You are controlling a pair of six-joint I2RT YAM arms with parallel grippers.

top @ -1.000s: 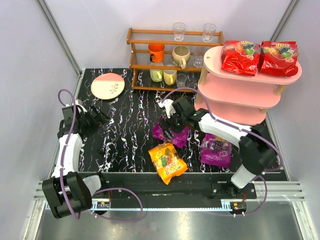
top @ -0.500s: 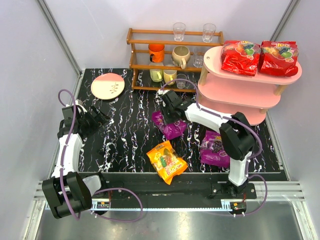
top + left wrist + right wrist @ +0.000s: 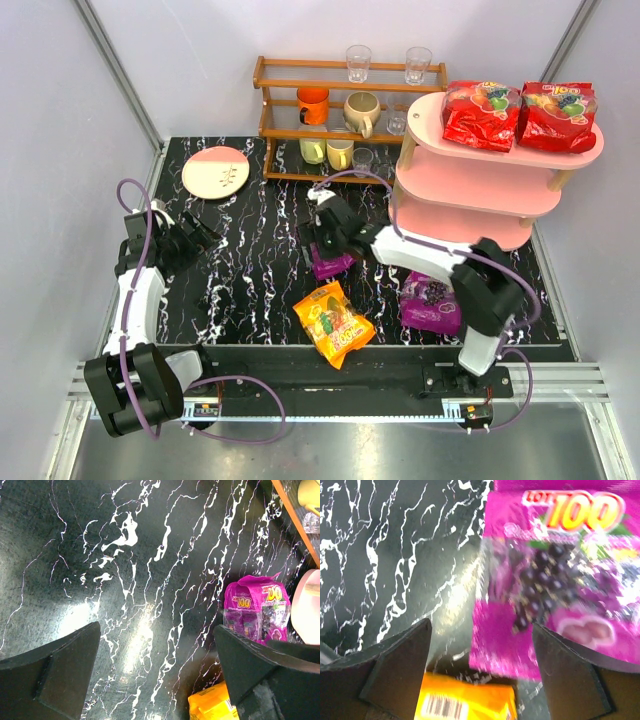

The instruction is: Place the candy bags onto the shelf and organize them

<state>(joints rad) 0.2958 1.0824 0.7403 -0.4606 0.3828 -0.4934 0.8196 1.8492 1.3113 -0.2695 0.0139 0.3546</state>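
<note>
Candy bags (image 3: 481, 115): 2 red on shelf (image 3: 480, 185) top tier, 1 orange bag (image 3: 335, 325) and 2 purple flat on surface (image 3: 250, 260); right claw (image 3: 481, 625) apart over 1 purple bag (image 3: 560, 580); left claw (image 3: 157, 626) apart; cup rack (image 3: 300, 88) behind.

We read "LOT 100" on the purple candy bag (image 3: 560, 580) and "100" on the right red candy bag (image 3: 558, 115). The orange candy bag (image 3: 465, 702) carries a barcode, digits illegible.

Black, white-veined worktop (image 3: 250, 270). At the rear, a brown wooden rack (image 3: 300, 66) holds an orange mug (image 3: 313, 104), a cream mug (image 3: 361, 110) and clear glasses (image 3: 358, 62). Pink-and-cream plate (image 3: 215, 171) lies flat just left of the rack.
</note>
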